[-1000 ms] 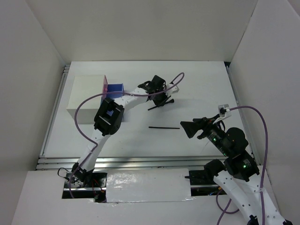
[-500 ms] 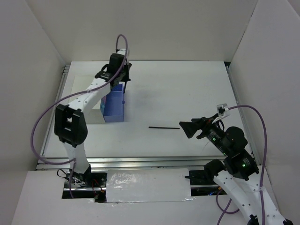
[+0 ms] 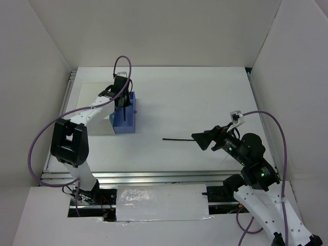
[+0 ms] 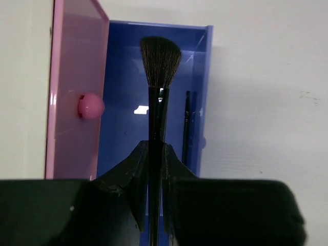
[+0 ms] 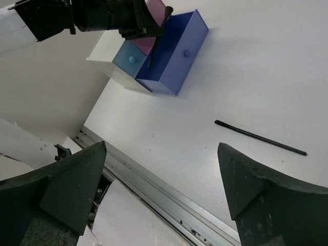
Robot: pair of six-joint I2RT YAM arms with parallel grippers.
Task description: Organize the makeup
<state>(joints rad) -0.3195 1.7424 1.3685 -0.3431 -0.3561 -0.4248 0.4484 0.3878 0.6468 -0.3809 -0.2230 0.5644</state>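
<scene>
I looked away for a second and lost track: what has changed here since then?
The left claw, shut on the brush, swung left from the middle of the table and now holds the brush over the open blue drawer. The right claw, open, edged slightly toward the black pencil. That pencil stayed where it lay.

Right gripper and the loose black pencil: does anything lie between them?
No. The right wrist view shows only bare table between the right gripper and black pencil.
</scene>
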